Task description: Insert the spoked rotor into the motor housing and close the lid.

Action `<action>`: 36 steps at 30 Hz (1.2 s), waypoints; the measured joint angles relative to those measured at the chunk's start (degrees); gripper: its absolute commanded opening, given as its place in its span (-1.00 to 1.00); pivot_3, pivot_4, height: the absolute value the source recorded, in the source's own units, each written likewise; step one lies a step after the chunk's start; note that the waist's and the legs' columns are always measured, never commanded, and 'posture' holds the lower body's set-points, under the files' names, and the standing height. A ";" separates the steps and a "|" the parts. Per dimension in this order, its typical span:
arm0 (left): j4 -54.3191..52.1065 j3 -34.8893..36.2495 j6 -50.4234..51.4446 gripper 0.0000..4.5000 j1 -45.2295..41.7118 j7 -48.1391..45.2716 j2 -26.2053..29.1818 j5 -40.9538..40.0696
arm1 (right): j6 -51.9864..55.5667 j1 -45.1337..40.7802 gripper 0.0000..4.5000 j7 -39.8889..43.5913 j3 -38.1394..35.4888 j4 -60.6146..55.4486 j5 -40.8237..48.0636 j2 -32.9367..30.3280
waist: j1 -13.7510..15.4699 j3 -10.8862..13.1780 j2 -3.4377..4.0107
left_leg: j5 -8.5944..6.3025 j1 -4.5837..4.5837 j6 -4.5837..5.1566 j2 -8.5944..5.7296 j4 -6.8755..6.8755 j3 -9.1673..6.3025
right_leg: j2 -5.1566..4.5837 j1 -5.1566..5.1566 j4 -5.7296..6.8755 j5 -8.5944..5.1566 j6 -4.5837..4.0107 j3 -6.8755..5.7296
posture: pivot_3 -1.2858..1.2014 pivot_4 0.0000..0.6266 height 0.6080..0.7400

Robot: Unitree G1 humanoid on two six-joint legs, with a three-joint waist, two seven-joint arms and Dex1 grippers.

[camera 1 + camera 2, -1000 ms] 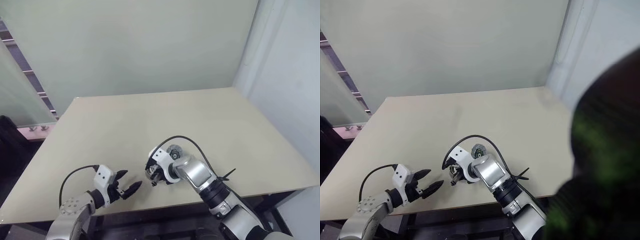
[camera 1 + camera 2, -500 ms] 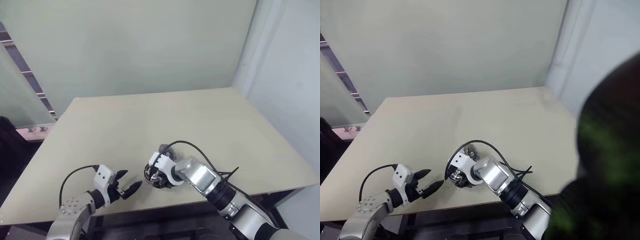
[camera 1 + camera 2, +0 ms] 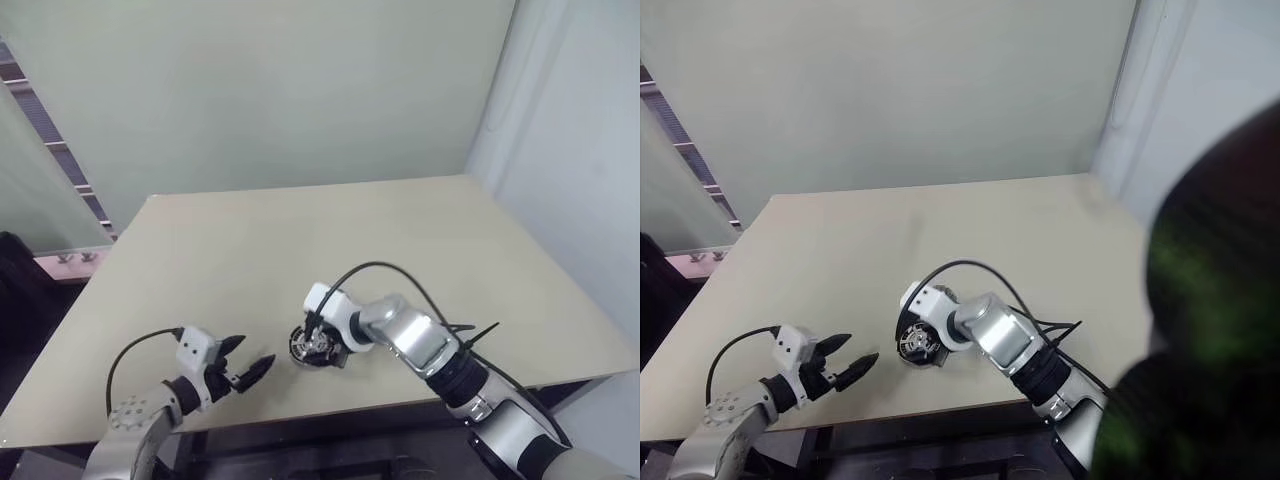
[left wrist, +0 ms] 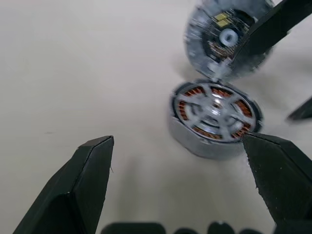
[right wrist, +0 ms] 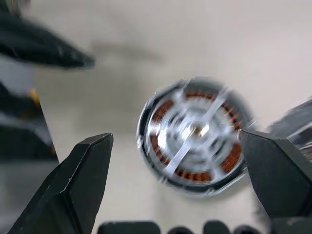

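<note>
One step looks done: rotor [image 4: 214, 108] seated in motor housing [image 4: 210, 141], near table's [image 3: 300, 230] front edge. Lid [image 4: 225, 36] still off, beside it. Left gripper [image 3: 245, 365] and right gripper [image 5: 180, 161] both gape empty.

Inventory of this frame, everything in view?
Motor housing: 1, silver rim with copper-orange windings, on the table near its front edge, between the two grippers.
Spoked rotor: 1, silver, seated in the housing over the windings.
Lid: 1, grey round disc with a dark inside, standing tilted up at the housing's far rim, not closed.
Table: 1, beige.
Wall: pale green, behind the table.
Left gripper: 1, black fingers, open, just left of the housing.
Right gripper: 1, black fingers, open, above the housing.
</note>
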 measured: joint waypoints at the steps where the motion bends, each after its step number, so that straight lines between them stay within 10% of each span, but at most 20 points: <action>1: 0.10 0.51 0.20 1.00 0.01 0.15 -0.07 -0.36 | -0.54 -0.02 0.99 -0.80 -2.48 -0.82 0.84 0.43 | 0.00 0.00 0.00 | 0.00 0.00 0.00 0.00 -0.01 0.00 | 0.00 0.00 0.00 0.00 0.00 -0.01 | 0.03 -1.00 1.00; 12: 0.61 1.61 0.98 1.00 0.32 0.52 -0.97 -0.53 | -21.37 -2.79 0.99 -17.25 -15.46 7.06 -3.92 -4.99 | 0.00 -0.01 -0.02 | 0.00 -0.01 0.01 -0.06 -0.02 0.10 | -0.05 0.03 -0.07 0.00 -0.02 0.05 | 0.03 -1.00 1.00; 36: -6.14 -0.86 5.54 1.00 1.97 -1.42 0.13 -0.50 | -31.30 8.17 0.99 -9.44 -3.97 13.95 -6.28 2.24 | -0.02 0.01 0.02 | 0.01 0.05 0.03 0.03 -0.07 0.10 | 0.05 0.04 -0.04 0.06 -0.14 0.07 | 0.03 -1.00 1.00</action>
